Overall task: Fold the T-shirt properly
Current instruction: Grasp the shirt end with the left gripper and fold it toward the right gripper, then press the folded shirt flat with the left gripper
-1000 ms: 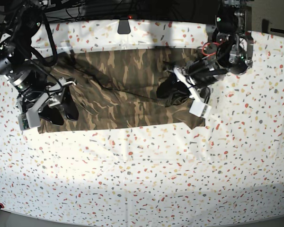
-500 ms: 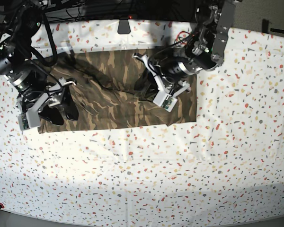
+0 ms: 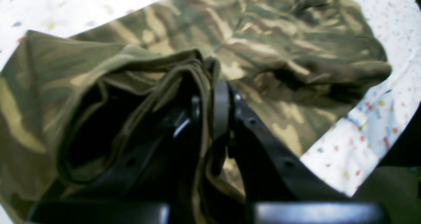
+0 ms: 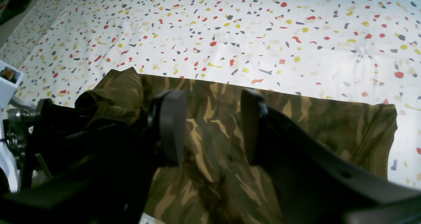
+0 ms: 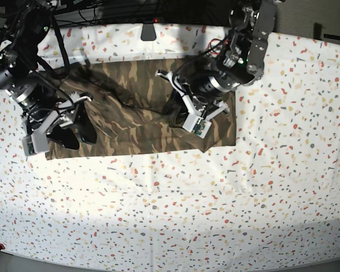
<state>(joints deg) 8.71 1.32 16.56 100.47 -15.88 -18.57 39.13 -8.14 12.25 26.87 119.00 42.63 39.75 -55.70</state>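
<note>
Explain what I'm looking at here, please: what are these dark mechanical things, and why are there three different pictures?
This is a robot with two arms working at a table covered in a white speckled cloth. One picture looks down on the whole table; the other two come from small cameras on each arm's wrist, looking past its pincer. A brown, tan and green camouflage cloth T-shirt lies spread on the table. The left gripper, on the right side of the overhead picture, is closed on a bunched fold of the shirt. The right gripper is open over the other end of the shirt, with nothing between its fingers.
</note>
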